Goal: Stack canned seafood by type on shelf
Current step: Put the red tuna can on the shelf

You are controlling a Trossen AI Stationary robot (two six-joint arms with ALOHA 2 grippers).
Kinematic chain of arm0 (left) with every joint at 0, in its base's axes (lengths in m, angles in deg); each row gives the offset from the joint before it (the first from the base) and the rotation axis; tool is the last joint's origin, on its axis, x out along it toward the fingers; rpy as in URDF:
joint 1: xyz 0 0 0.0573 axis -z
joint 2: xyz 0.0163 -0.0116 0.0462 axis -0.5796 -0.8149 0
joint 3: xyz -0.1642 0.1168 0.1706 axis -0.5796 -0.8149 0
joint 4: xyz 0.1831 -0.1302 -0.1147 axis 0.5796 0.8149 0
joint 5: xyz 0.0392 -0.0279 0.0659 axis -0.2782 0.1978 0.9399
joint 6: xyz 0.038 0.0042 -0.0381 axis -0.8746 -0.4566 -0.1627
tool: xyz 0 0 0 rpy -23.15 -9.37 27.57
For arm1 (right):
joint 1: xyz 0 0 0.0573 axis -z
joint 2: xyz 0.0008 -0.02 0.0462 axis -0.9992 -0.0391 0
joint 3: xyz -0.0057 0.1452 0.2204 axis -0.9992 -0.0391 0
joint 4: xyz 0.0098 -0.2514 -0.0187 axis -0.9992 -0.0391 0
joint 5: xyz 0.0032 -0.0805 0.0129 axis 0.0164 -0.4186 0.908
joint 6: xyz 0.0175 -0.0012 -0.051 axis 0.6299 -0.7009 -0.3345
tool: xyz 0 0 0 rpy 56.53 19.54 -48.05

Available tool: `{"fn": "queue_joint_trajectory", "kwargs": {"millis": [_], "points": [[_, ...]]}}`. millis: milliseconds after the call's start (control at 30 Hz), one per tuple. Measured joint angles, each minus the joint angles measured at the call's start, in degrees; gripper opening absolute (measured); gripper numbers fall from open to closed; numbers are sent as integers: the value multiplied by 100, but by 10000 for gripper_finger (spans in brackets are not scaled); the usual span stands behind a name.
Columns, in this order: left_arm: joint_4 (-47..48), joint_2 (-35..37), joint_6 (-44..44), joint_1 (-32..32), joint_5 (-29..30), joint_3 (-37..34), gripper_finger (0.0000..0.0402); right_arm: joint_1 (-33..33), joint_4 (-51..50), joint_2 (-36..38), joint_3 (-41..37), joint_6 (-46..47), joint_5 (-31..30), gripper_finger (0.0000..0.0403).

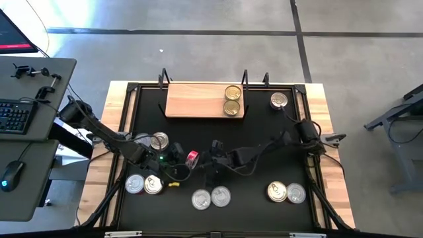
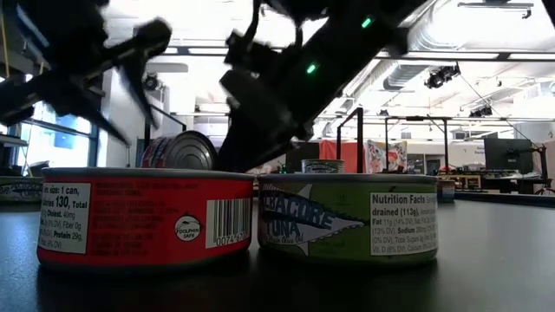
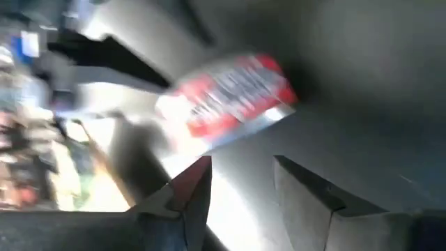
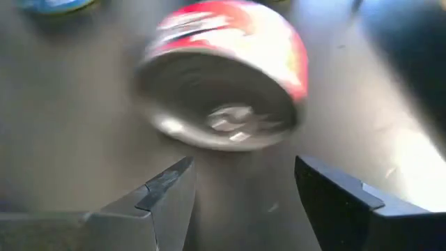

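Spread fingers are being shown on both claws: the left gripper [image 1: 173,158] is standing apart from a red-labelled tin [image 1: 192,157] tipped on its side near the black mat's [image 1: 251,132] middle, and the right gripper [image 1: 213,158] is gaping just beside it, empty. The tin is probably best squared up before being pinched across its sides. Both arms are being held low, reaching inward. Two tins [image 1: 232,100] are sitting at the shelf's [image 1: 195,99] right end.

A grey concrete floor [image 1: 198,46] surrounds the table. Left of the table stands a grey desk [image 1: 30,142] with a keyboard [image 1: 14,116] and mouse [image 1: 11,174].
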Motion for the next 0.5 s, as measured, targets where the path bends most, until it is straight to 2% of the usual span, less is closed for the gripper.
{"fn": "queue_joint_trajectory", "kwargs": {"millis": [67,233,400,500], "points": [[214,2,551,-47,-147,-51,145,168,95,-9,-4,126,-14,236],[-135,2,1578,-198,-876,-424,133,499,616,-8,-2,722,-10,236],[-470,31,2489,-281,-873,-581,120,726,833,-5,-2,1079,-115,236],[-450,55,2914,-279,-869,-579,112,828,920,0,-2,922,-48,236]]}}
